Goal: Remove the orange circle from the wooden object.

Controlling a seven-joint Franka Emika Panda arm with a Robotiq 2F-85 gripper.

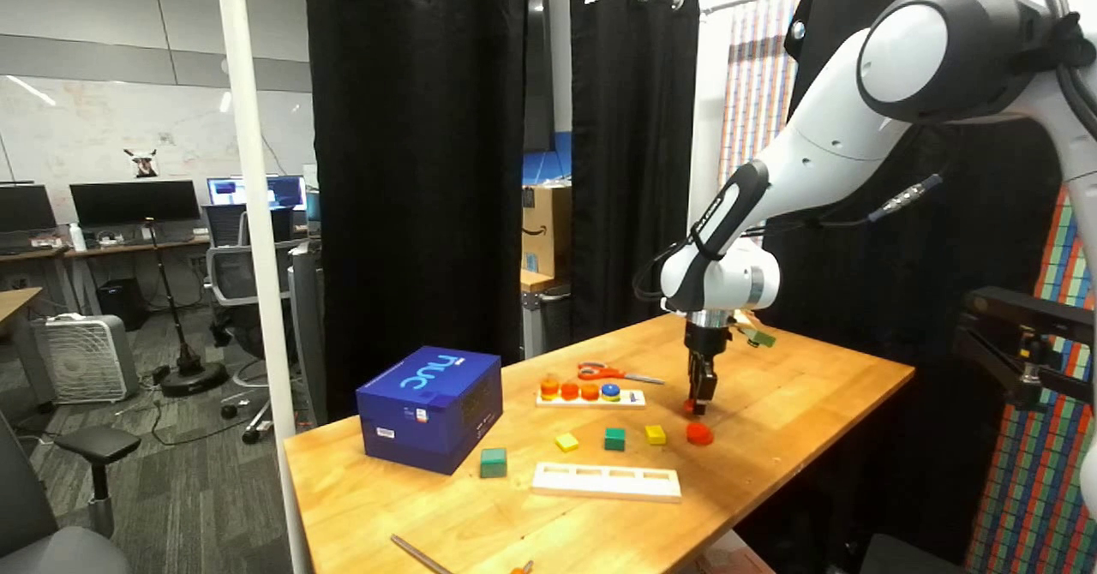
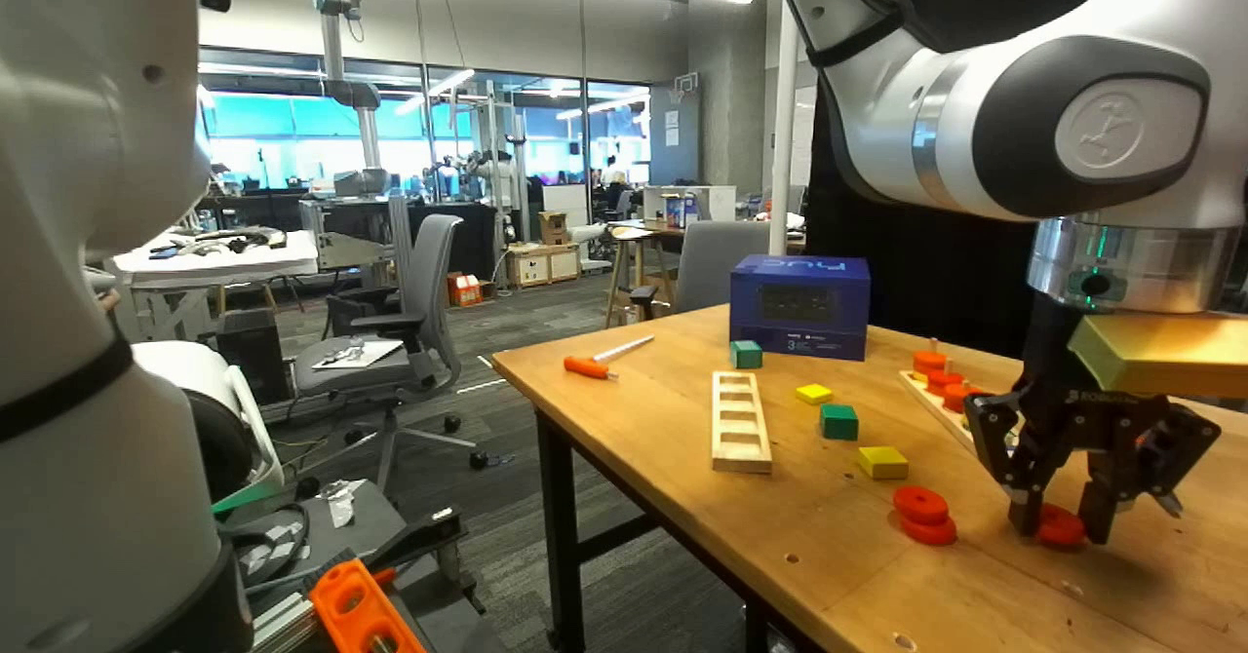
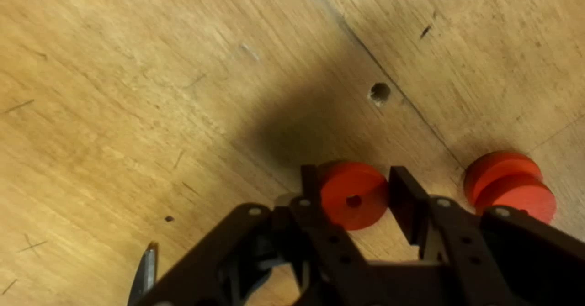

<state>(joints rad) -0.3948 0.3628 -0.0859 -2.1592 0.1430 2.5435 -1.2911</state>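
Note:
A small round orange-red disc, the orange circle (image 3: 354, 205), has a hole in its middle. It lies between my gripper's (image 3: 352, 178) fingertips in the wrist view, and both fingers appear to touch its sides. In an exterior view the disc (image 2: 1061, 528) is at table level between the fingers of the gripper (image 2: 1061, 512). In an exterior view the disc (image 1: 688, 406) is partly hidden by the gripper (image 1: 701, 404). The wooden object (image 1: 591, 403), a pale board with pegs, holds orange pieces and a blue-topped stack. The gripper partly covers the board (image 2: 931, 407) in an exterior view.
Two overlapping orange-red discs (image 2: 924, 517) lie beside the gripper. Yellow blocks (image 2: 882, 463) and green blocks (image 2: 838, 422), a slotted wooden tray (image 2: 741, 439), and a blue box (image 2: 799, 307) stand on the table. Orange-handled scissors (image 1: 600, 372) lie behind the board.

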